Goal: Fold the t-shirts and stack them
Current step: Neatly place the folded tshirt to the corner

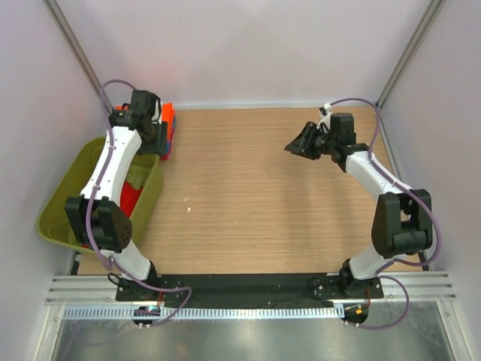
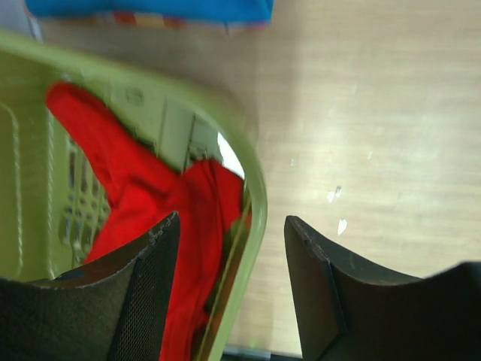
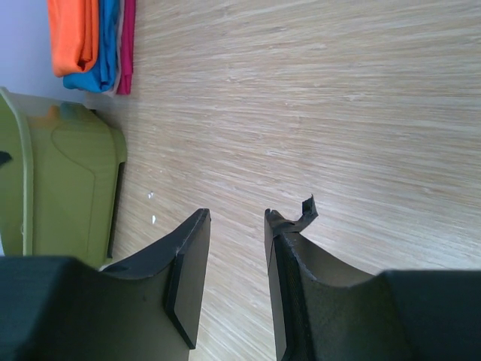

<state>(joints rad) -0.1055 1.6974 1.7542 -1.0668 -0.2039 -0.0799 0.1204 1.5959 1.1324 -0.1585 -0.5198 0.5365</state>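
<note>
A stack of folded t-shirts lies at the far left of the table, orange on top. In the right wrist view the same stack shows an orange t-shirt, a blue one and a magenta one. A loose red t-shirt lies crumpled in the olive-green tub. My left gripper hangs open over the tub's rim, one finger above the red cloth and the other above the table, holding nothing. My right gripper hovers open and empty over bare wood at the far right.
The olive-green tub stands on the table's left side. A blue t-shirt edge of the stack shows just beyond the tub. Grey walls close the table at the back and both sides.
</note>
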